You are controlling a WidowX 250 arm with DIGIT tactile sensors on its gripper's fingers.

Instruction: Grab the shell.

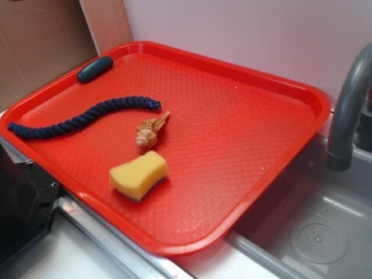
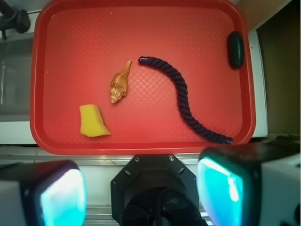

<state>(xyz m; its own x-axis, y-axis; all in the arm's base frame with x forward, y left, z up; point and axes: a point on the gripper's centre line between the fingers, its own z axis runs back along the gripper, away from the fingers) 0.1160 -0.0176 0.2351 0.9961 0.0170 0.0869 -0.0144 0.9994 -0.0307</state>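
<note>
The shell, a small tan-and-brown spiral conch with a thin pointed tail, lies on the red tray near its middle. In the wrist view the shell lies left of centre, tail pointing up and right. My gripper is open and empty, high above and back from the tray's near edge, its two cyan-lit pads wide apart at the bottom of the wrist view. The gripper does not show in the exterior view.
A yellow sponge block lies close to the shell. A dark blue rope curves across the tray. A dark green oval object sits at a corner. A sink with a grey faucet adjoins the tray.
</note>
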